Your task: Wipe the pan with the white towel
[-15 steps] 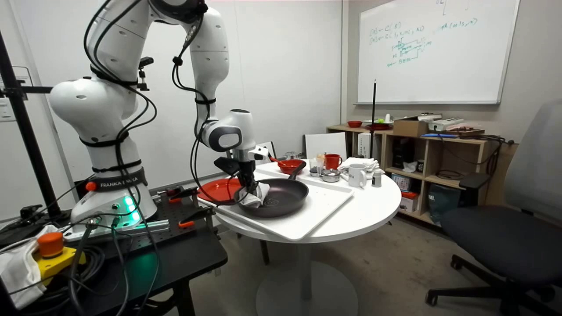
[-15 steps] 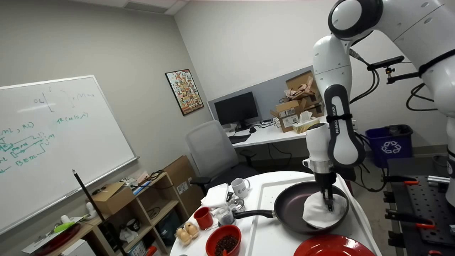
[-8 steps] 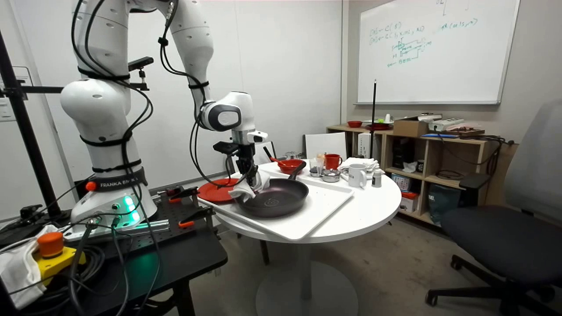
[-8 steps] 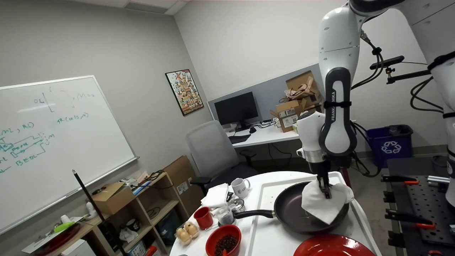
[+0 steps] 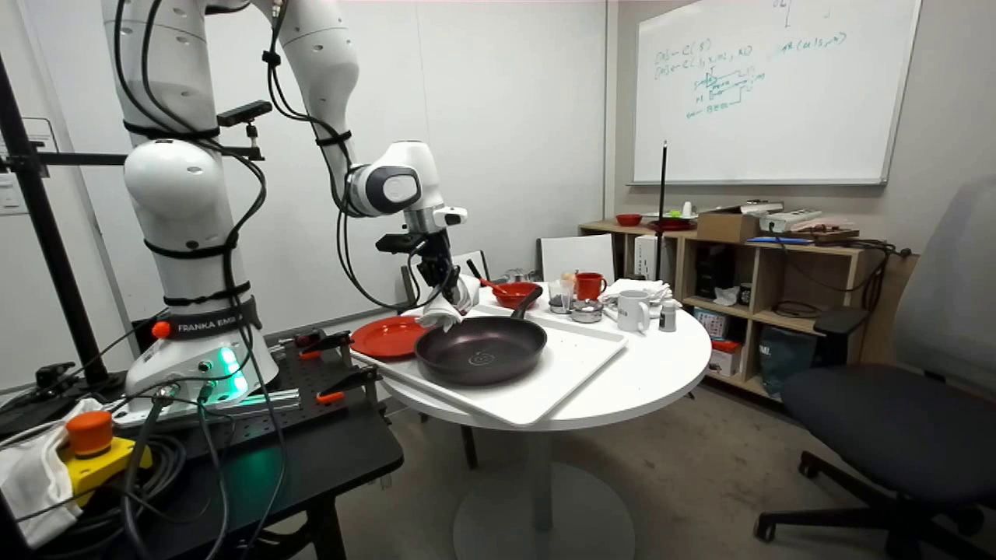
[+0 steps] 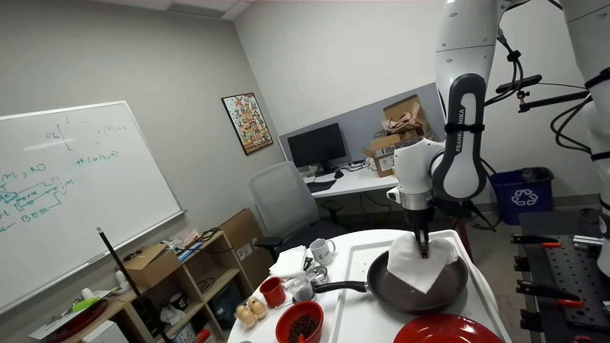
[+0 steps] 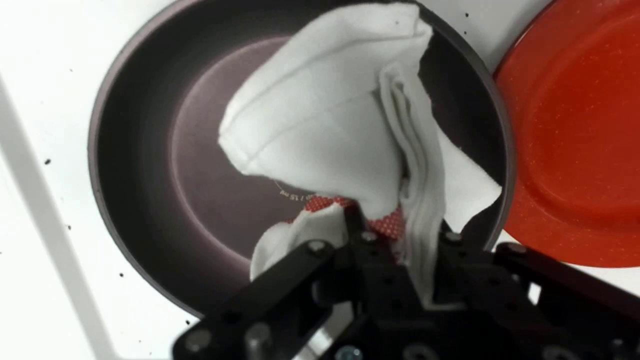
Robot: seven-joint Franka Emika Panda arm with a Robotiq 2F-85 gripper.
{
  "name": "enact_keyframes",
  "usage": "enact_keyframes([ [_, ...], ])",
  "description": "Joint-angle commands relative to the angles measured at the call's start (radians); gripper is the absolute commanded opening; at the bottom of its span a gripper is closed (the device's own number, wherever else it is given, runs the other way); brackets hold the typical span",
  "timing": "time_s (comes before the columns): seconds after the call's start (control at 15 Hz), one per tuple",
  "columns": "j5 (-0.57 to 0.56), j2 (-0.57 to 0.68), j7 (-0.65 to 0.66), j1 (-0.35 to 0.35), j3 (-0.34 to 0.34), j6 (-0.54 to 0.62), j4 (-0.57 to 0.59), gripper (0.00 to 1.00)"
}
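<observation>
The gripper [image 7: 402, 227] is pinching the white towel [image 7: 325, 130]; fingers [image 7: 367, 250] are standing close together, folds filling the gap.

Key relation: in an exterior view the pan [image 5: 482, 354] is sitting on the white tray [image 5: 574, 365], below the fingers, its centre lying toward 5 o'clock of them. In the wrist view that centre is falling toward 10 o'clock of the fingertips, and the red plate [image 7: 580, 140] is sitting at 2 o'clock, right at the pan's rim; touching or just beside isn't showing. Long axis: the handle [image 6: 340, 287] is pointing to 9 o'clock in an exterior view, well apart from the gripper.

The white towel is hanging over the pan and looking lifted off its floor, but contact at the lowest corner isn't showing clearly.

Pose: the arm [image 5: 323, 78] is standing high, its wrist bending down; in that exterior view the gripper is aiming mostly downward, leaning toward 5 o'clock.

Likely the next stroke is calling for letting go of the cloth, then moving the arm clear.
</observation>
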Motion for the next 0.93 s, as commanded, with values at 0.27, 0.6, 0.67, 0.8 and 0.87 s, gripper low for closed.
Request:
enact_keyframes([
  [0.27,-0.063,0.118,-0.069,0.035,0.076,0.246,0.035,0.04],
  [0.6,-0.056,0.203,-0.155,0.043,0.165,0.301,0.113,0.04],
  [0.67,-0.076,0.216,-0.154,0.030,0.190,0.288,0.136,0.04],
  [0.8,-0.081,0.233,-0.158,0.026,0.245,0.230,0.193,0.04],
  [0.87,-0.074,0.239,-0.153,0.034,0.266,0.190,0.226,0.04],
])
